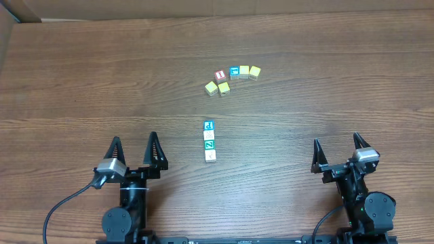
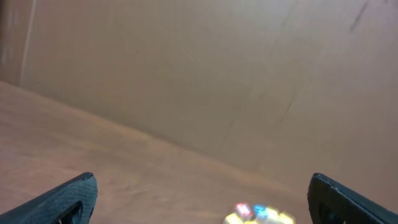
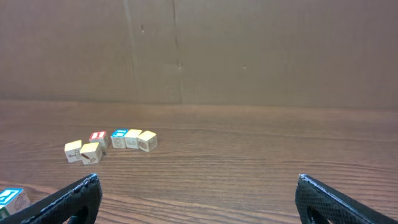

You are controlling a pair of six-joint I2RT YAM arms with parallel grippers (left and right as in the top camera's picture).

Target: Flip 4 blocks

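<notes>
Four small blocks stand in a short column at mid-table: a blue-faced block [image 1: 209, 125] farthest back, then a pale patterned block [image 1: 209, 135], a teal block with a white Z [image 1: 209, 144] and a cream-faced block [image 1: 210, 155] at the front. My left gripper [image 1: 135, 139] is open, left of the column and apart from it. My right gripper [image 1: 336, 139] is open far to the right. In the right wrist view the blue-faced block [image 3: 9, 195] shows at the bottom left edge, outside the open right gripper [image 3: 198, 180]. Nothing lies between the fingers of the open left gripper [image 2: 202, 180].
A cluster of other cubes lies farther back: yellow cubes [image 1: 211, 87], a red cube marked "1" [image 1: 220, 75], a blue cube [image 1: 234, 72] and more yellow cubes [image 1: 249, 71]. The same cluster [image 3: 112, 142] shows in the right wrist view. Cardboard walls [image 3: 199, 50] bound the table's far side.
</notes>
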